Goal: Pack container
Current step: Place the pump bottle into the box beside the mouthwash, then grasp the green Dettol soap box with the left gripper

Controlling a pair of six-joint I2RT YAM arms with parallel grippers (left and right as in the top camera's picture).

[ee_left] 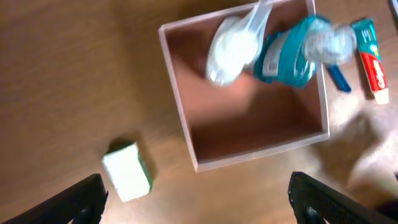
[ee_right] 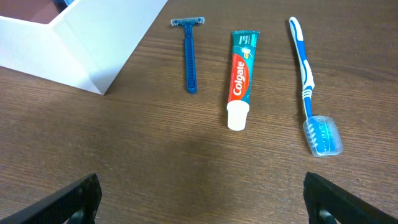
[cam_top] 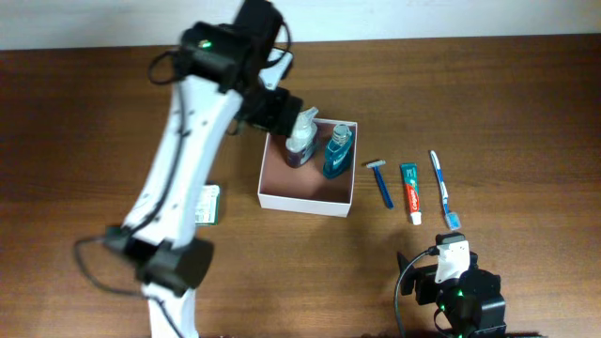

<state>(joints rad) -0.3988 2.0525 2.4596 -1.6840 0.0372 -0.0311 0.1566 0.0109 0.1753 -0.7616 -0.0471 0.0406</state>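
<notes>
Container: square, shallow, white-walled box (cam_top: 305,203) with a pinkish-brown inside, mid-table (cam_top: 94,141), holding a pale clear bottle (cam_top: 301,141) and a teal bottle (cam_top: 337,150).
Left end effector (ee_left: 196,186): fingers spread wide, empty, over the container's far side.
Right end effector (ee_right: 202,186): spread wide, empty, near the blue razor (ee_right: 189,56), toothpaste tube (ee_right: 240,78) and blue toothbrush (ee_right: 308,84).
Packet: small, green-and-white (cam_top: 208,204), left of the container.

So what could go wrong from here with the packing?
The left gripper hovers close by the two bottles in the container; a careless move could knock them over. The razor, toothpaste and toothbrush lie flat on the table, so the right gripper may slip off them. The packet lies apart, easy to miss.
</notes>
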